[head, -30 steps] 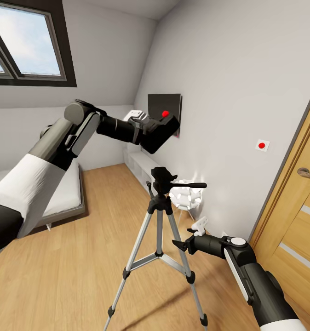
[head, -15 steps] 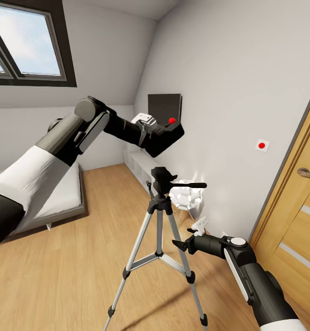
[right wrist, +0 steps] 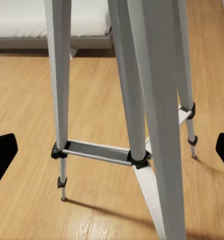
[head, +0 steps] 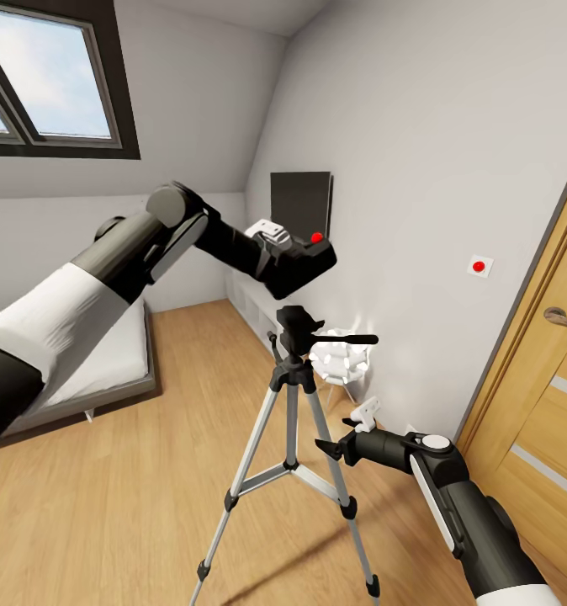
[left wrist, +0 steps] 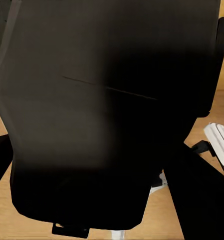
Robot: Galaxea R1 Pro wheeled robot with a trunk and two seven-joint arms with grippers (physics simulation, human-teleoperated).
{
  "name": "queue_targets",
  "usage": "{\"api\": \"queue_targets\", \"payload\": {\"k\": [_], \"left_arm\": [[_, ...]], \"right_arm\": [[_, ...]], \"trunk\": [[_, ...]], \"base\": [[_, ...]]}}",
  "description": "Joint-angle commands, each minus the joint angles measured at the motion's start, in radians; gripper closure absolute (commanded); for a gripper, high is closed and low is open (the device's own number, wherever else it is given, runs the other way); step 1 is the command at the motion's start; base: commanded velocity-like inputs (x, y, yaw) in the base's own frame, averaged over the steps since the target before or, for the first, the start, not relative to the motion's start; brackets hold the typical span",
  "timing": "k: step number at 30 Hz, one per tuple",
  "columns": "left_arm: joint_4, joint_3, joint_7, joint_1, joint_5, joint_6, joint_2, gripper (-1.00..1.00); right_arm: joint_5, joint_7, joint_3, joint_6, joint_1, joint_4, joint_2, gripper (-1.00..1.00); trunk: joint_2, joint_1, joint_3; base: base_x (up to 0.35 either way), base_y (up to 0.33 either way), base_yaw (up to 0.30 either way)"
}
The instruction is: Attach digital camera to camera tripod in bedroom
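1. The camera tripod [head: 292, 421] stands on the light wood floor [head: 149, 488]. It has three smooth silver tube legs, black collars and feet, flat silver centre braces, and a blocky black head with a thin pan handle pointing toward the wall.
2. In the right wrist view the camera tripod [right wrist: 136, 100] legs look like brushed metal, joined low down by a flat silver brace with black hinges, and they throw thin shadows on the planks.
3. The digital camera [head: 299, 259] is a matte black boxy body with a round red button on top. It hangs in the air just above the tripod head, tilted, and apart from it.
4. The left gripper [head: 275, 244] is clamped on the digital camera; the white housing on top of its wrist shows at the camera's near side. The left arm reaches forward from the view's left, elbow bent and raised, forearm sloping down to the camera.
5. In the left wrist view the digital camera [left wrist: 107, 110] is a smooth dark slab between the dark fingers.
6. The right gripper [head: 351, 429] hangs low beside a tripod leg, fingers spread and holding nothing, with the forearm rising from the lower right.
7. A grey bed [head: 107, 370] with a white mattress stands by the wall under a dark-framed skylight [head: 56, 84]. A wooden door [head: 544, 404] with a metal handle is at the right.
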Motion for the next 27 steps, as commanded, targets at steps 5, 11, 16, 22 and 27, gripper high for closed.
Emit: {"api": "queue_targets", "payload": {"k": [5, 11, 16, 22, 27], "left_arm": [[0.008, -0.072, -0.041, -0.021, 0.0, 0.002, 0.002, 1.0], [0.032, -0.109, -0.061, -0.034, 0.0, 0.002, 0.002, 1.0], [0.052, -0.135, -0.097, -0.036, -0.002, 0.002, 0.003, 1.0], [0.066, -0.146, -0.111, -0.047, -0.004, 0.002, 0.005, 1.0], [0.079, -0.151, -0.115, -0.064, -0.007, 0.002, 0.006, 1.0]], "right_arm": [[0.009, 0.008, 0.0, 0.002, -0.001, -0.002, 0.0, -1.0], [0.008, 0.007, 0.0, 0.002, -0.001, -0.002, 0.0, -1.0], [0.008, 0.007, 0.0, 0.002, -0.001, -0.002, 0.0, -1.0], [0.007, 0.007, 0.0, 0.002, -0.001, -0.002, 0.0, -1.0], [0.007, 0.007, 0.0, 0.002, -0.001, -0.002, 0.0, -1.0]], "trunk": [[-0.002, 0.001, -0.002], [-0.002, 0.001, -0.002], [-0.002, 0.001, -0.002], [-0.002, 0.001, -0.002], [-0.002, 0.001, -0.002]], "base": [[0.0, 0.0, 0.0], [0.0, 0.0, 0.0], [0.0, 0.0, 0.0], [0.0, 0.0, 0.0], [0.0, 0.0, 0.0]]}}
